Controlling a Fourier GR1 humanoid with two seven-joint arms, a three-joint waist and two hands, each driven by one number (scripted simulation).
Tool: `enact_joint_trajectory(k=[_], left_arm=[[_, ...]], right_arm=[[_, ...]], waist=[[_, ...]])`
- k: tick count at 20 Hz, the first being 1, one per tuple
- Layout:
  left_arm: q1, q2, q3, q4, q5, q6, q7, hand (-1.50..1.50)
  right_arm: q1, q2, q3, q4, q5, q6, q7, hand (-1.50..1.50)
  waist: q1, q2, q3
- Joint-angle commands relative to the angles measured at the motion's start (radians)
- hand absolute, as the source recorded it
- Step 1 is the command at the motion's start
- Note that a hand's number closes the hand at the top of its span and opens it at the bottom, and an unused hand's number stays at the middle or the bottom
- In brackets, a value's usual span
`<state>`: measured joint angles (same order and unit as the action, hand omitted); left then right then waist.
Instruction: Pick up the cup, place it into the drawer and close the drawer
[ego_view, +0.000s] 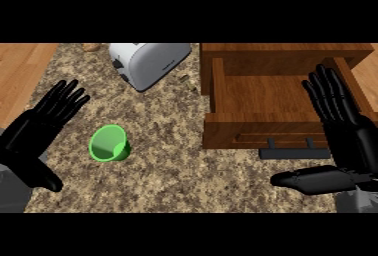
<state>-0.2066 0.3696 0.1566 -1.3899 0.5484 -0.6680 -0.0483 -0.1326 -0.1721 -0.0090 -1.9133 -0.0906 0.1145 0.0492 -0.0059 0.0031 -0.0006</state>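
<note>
Standing upright on the desk (170, 165), the green cup (109, 143) sits just beside the left hand (37, 130), on its thumb side, with its open mouth turned toward the camera. That hand is released, fingers straight and spread, holding nothing. The right hand (343, 125) is likewise released, fingers flat and extended over the right edge of the open wooden drawer (258, 95), thumb jutting inward below the drawer's dark handle (295, 150).

Because the cup stands on its base, a touch from the fingertips on one side would probably push it away across the desk rather than seat it in the palm. A grasp closing on the rim alone could squeeze it out. The toaster (148, 62) stands beyond the left hand's fingertips, near the path to the drawer, so a carried cup might clip it or the drawer's raised left wall. The right hand over the drawer's right edge may also crowd the placement.
</note>
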Motion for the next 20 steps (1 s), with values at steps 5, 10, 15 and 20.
enact_joint_trajectory(k=[5,10,15,20], left_arm=[[-0.058,-0.018,0.007,0.334,-0.271,-0.062,-0.256,-1.5],[-0.175,0.012,0.017,0.605,-0.422,-0.044,-0.444,-1.5],[-0.24,0.01,-0.006,0.804,-0.517,-0.012,-0.58,-1.5],[-0.294,0.008,-0.028,0.988,-0.592,0.038,-0.716,-1.5]], right_arm=[[-0.096,-0.002,-0.032,0.024,-0.01,-0.002,0.046,-1.5],[-0.083,-0.015,-0.05,0.057,-0.005,0.026,-0.002,-1.5],[-0.114,-0.007,-0.055,0.037,-0.023,0.027,0.042,-1.5],[-0.113,-0.018,-0.073,0.057,-0.02,0.042,0.016,-1.5]], waist=[[0.0,0.0,0.0],[-0.007,0.002,-0.001],[-0.008,0.001,-0.001],[-0.014,0.004,-0.002]])
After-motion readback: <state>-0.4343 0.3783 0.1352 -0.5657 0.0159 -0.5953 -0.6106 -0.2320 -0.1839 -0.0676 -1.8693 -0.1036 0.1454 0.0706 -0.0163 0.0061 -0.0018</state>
